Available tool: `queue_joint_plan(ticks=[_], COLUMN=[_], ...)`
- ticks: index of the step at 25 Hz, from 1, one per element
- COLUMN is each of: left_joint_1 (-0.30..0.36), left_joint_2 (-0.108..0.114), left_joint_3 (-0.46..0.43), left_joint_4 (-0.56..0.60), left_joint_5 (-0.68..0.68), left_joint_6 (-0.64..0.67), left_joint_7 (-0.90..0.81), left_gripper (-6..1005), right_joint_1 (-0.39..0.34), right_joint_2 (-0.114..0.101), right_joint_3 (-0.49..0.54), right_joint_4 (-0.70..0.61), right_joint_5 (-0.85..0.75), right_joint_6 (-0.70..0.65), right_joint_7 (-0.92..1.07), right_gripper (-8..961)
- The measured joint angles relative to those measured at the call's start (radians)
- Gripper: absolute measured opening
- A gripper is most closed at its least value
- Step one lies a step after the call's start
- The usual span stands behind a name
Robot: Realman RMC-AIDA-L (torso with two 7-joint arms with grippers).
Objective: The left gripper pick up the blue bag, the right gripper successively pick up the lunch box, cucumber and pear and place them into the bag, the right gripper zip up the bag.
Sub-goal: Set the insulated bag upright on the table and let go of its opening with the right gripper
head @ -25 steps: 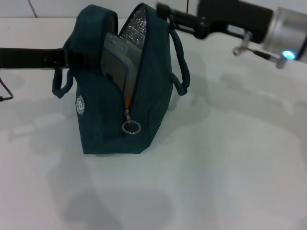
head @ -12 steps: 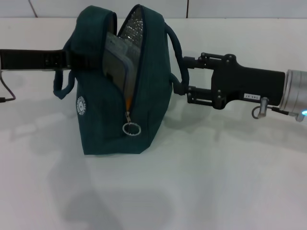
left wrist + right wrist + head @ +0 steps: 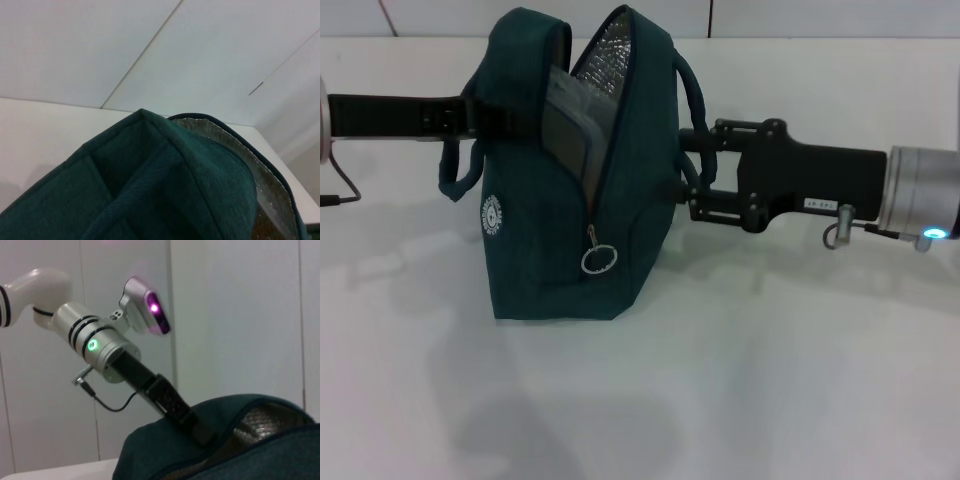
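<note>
Standing upright on white counter (image 3: 800, 380): teal fabric bag (image 3: 640, 200), foil-lined, round white logo unreadable. Left tool (image 3: 485, 115) pinches its rim; right tool (image 3: 692, 185) spread beside handle.

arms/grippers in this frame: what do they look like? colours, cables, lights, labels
Right gripper: matte black, boxy body with a small white label, joined to a silver cylindrical wrist showing a blue-white light and a thin cable at a metal fitting. Left gripper: long, slim black body against the blue bag. The right wrist view shows the left arm's silver wrist with black rings, green light, thin black cable, white arm segment, and a grey camera pod glowing purple.
</note>
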Motion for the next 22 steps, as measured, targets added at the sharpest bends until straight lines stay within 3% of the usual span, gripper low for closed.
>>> queue_joint_plan(ticks=[8, 15, 22], left_joint_1=[0.000, 0.004, -0.015], left_joint_2=[-0.003, -0.005, -0.008], left_joint_3=[0.001, 0.004, 0.049], left_joint_4=[0.000, 0.000, -0.037], left_joint_5=[-0.002, -0.007, -0.078], left_joint_6=[-0.001, -0.001, 0.000], left_joint_7=[0.000, 0.011, 0.030], left_gripper=[37, 37, 37], right_joint_1=[0.003, -0.086, -0.200], right_joint_2=[-0.001, -0.009, -0.011], right_joint_3=[-0.017, -0.010, 0.040], right_joint_4=[-0.001, -0.130, -0.289], right_joint_5=[-0.015, -0.049, -0.121], right_joint_6=[0.009, 0.009, -0.002], right_joint_7=[-0.010, -0.045, -0.041], right_gripper=[568, 280, 232])
